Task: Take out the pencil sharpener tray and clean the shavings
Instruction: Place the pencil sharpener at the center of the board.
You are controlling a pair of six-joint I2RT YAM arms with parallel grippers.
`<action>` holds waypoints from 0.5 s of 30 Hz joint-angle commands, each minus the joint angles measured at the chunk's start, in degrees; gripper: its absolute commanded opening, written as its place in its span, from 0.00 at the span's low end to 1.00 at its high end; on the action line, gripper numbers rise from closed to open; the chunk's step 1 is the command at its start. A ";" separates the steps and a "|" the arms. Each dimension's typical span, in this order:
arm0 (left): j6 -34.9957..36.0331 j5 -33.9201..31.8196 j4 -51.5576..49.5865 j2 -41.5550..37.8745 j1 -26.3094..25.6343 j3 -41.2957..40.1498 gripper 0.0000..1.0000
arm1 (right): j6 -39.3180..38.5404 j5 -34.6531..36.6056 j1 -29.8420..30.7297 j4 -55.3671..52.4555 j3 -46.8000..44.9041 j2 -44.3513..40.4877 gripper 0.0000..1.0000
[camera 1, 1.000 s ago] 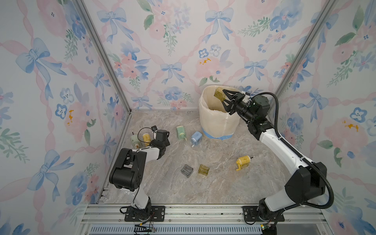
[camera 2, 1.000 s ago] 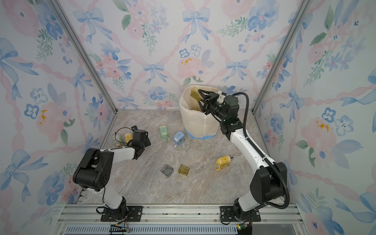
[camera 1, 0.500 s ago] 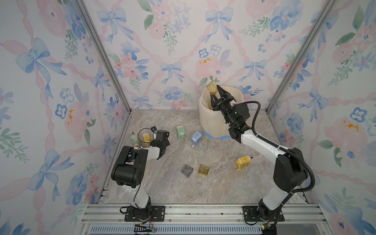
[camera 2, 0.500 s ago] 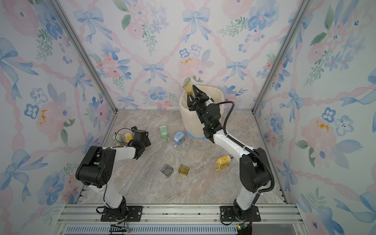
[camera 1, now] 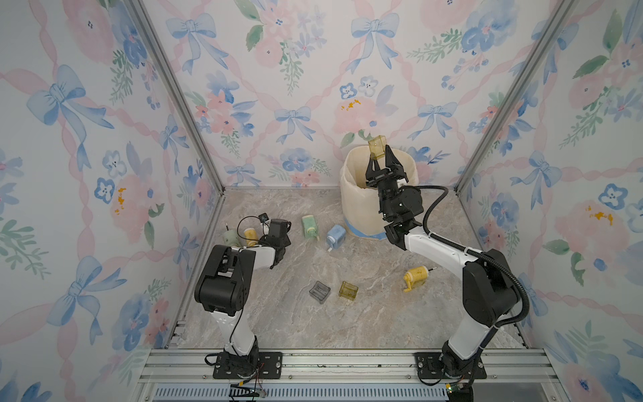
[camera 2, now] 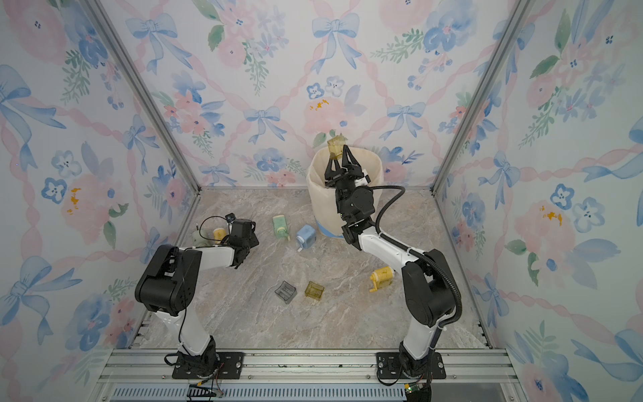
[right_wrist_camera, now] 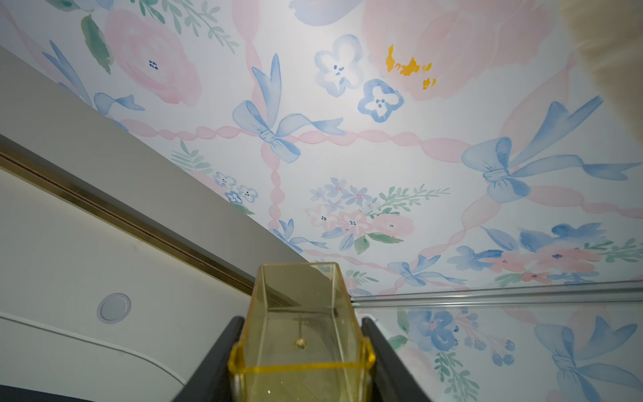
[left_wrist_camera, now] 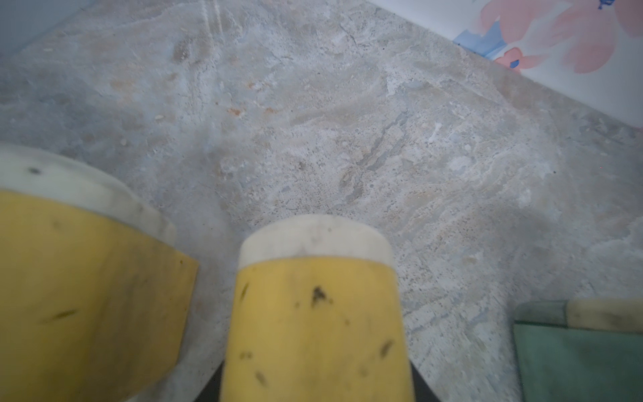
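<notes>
Both top views show a marbled worktop boxed in by flowered walls. The right gripper pinches the yellow tray above the bin (back edge). Only the right wrist view shows the tray empty inside. The left gripper is about half open.

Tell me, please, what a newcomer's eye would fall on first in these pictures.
The clear yellow tray catches the eye first, held high in the jaws of the right arm above the cream bin by the back wall. Next, a green sharpener, a blue sharpener and a yellow sharpener lie scattered on the marble floor.
</notes>
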 commanded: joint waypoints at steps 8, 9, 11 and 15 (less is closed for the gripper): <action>-0.05 -0.02 -6.34 3.74 0.54 2.47 0.00 | 7.47 1.01 0.49 7.05 -1.42 1.28 0.32; -0.06 -0.23 -6.39 3.47 0.56 2.30 0.00 | 7.40 0.92 0.49 6.90 -1.44 1.07 0.32; -0.24 -0.54 -6.43 2.95 0.54 1.70 0.00 | 7.23 0.93 0.46 6.77 -1.53 0.88 0.32; -0.35 -1.09 -6.51 1.63 0.55 0.27 0.00 | 7.14 0.82 0.26 6.55 -1.77 1.12 0.31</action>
